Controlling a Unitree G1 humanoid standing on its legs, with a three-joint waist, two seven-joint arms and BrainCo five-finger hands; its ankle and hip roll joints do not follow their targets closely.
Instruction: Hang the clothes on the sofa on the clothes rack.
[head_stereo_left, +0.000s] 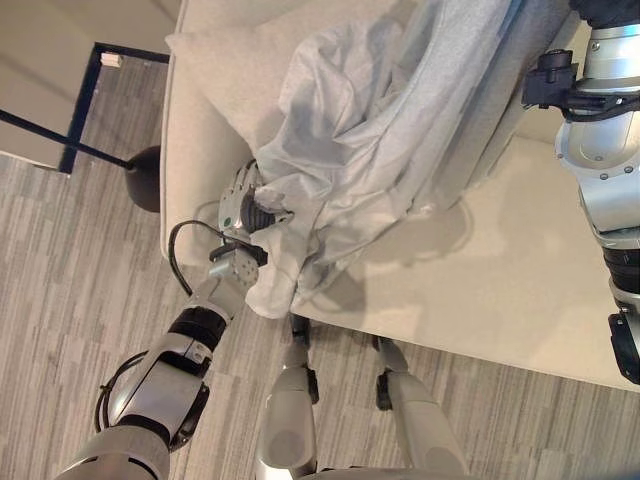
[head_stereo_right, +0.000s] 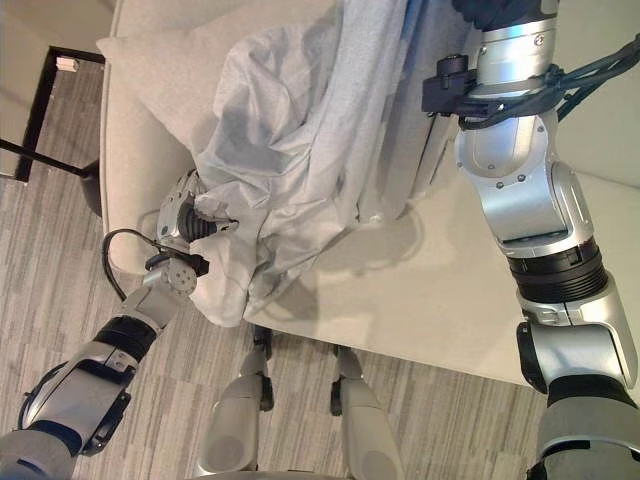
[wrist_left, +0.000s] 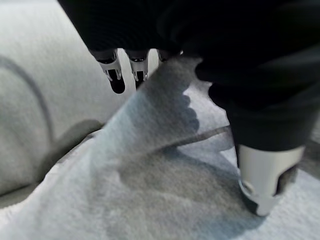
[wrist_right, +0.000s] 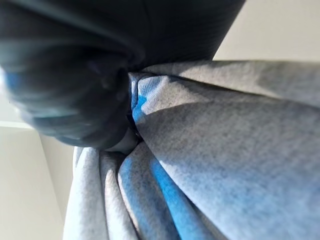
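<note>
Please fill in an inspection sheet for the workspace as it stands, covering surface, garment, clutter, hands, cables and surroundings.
Surface: cream sofa, seat bare beside the cloth.
Job's things: pale grey garment, bunched, lifted at its upper end, lower end trailing over the sofa's front edge.
Clutter: cushion under the garment.
Hands: left hand open beside the garment's lower folds; right hand pressed into bunched cloth, fingers hidden.
Cables: nothing seen apart from the robot's own.
Surroundings: striped grey floor; dark-framed stand beside the sofa; clothes rack nothing seen.
</note>
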